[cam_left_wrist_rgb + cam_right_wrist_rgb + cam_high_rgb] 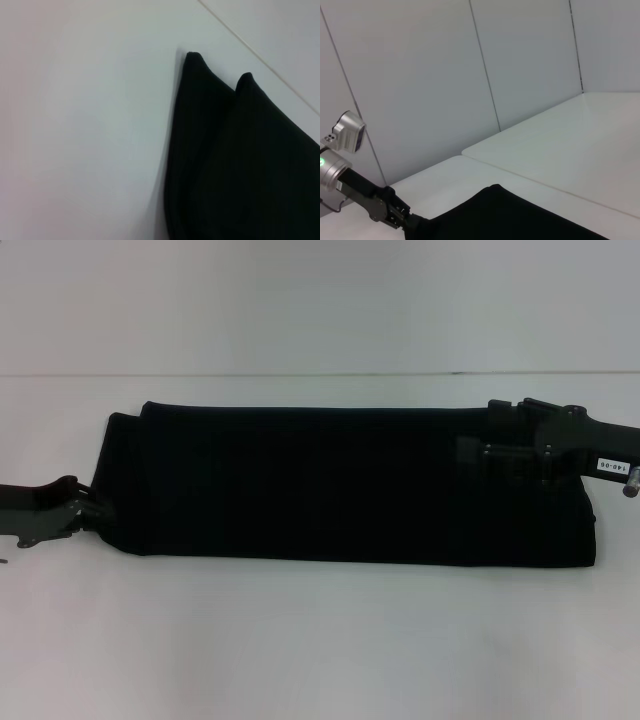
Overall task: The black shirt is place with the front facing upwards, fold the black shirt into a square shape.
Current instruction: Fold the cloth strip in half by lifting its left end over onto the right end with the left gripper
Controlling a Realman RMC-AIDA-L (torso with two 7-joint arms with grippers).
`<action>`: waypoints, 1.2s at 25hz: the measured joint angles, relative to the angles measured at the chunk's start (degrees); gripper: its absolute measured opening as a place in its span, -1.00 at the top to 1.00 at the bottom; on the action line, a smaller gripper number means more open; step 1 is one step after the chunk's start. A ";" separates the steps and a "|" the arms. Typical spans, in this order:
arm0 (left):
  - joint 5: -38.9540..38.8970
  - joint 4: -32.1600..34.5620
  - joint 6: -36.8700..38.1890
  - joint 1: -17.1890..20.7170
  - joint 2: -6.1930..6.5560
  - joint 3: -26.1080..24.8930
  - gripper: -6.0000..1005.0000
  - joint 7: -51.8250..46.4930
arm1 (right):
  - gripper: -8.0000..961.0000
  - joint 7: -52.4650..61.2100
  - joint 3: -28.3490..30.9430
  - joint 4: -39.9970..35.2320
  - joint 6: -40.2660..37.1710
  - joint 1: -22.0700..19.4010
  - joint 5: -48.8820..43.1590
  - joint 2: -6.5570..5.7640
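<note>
Black shirt (340, 485) folded long, left tool (92, 508) at one end, right tool (500, 452) over other

A plain white table (320, 640) filled the space, its smooth top evenly lit. Behind it stood a pale grey wall (420, 75) made of tall flat panels, divided by thin dark vertical seams (485, 65).

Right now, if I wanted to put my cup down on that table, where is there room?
The widest bare stretch of white table is the near side, in front of the black shirt. A narrower strip runs behind it, up to the wall. Both ends are crowded: the left gripper is at the shirt's left end, the right gripper over its right.
</note>
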 joint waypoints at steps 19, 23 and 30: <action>-2.08 3.56 -0.14 3.73 -0.47 -0.75 0.95 8.33 | -0.96 1.19 -1.92 1.75 -1.84 -0.29 -1.59 -0.22; -3.64 5.86 0.58 6.14 -0.49 -0.95 0.95 10.29 | -0.96 2.98 -4.82 2.02 -6.83 0.39 -2.85 -0.58; -5.52 9.35 4.85 10.32 0.47 -7.10 0.94 15.27 | -0.96 6.34 -12.10 2.04 -9.72 1.95 -2.98 0.37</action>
